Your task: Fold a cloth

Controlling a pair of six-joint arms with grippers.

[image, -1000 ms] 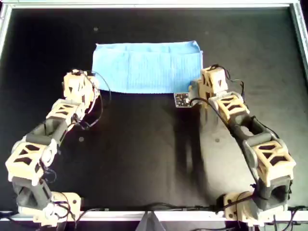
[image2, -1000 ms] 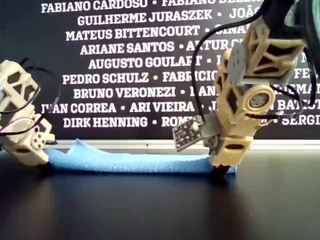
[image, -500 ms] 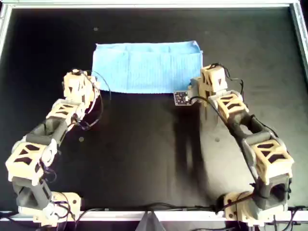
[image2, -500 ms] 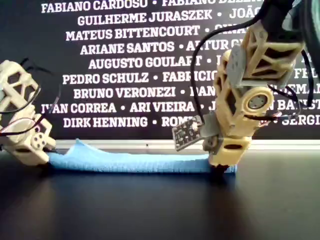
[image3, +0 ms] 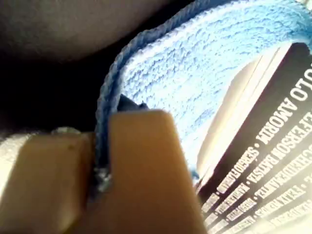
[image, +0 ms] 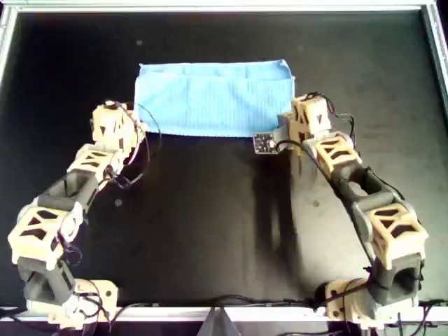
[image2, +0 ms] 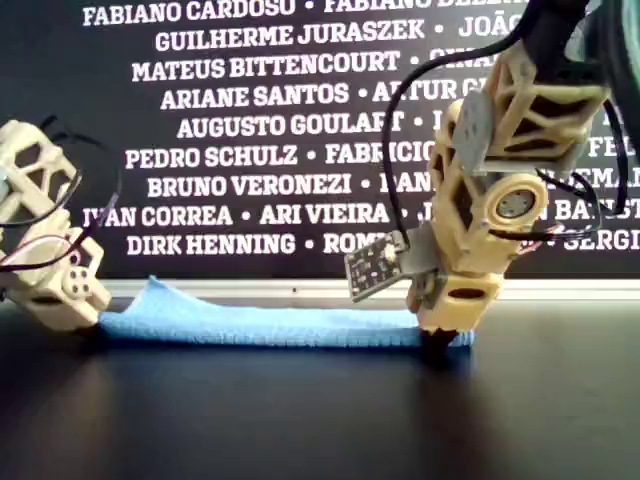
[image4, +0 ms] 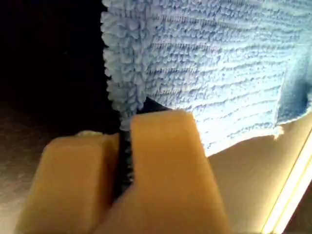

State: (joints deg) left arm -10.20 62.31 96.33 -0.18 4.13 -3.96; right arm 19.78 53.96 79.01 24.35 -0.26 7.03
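The light blue cloth (image: 213, 98) lies as a flat, wide rectangle on the far half of the black table; in the exterior view the cloth (image2: 260, 325) is a low strip. My left gripper (image: 136, 128) is at the cloth's near corner on the overhead view's left, shut on the cloth's edge (image3: 109, 92), as the left gripper (image3: 102, 146) close-up shows. My right gripper (image: 290, 130) is at the near corner on the overhead view's right. The right gripper (image4: 124, 146) pinches the fringed cloth edge (image4: 122, 92) between its pads.
The black table has a metal rim (image: 210, 7) along its far side and side edges. A small circuit board (image: 264, 143) sticks out from the right wrist. A dark wall with white names (image2: 250, 130) stands behind the table.
In the exterior view the left gripper is about where it was, the cloth's corner there still raised. The right gripper shifted slightly toward the exterior view's left. Both stay shut on the cloth.
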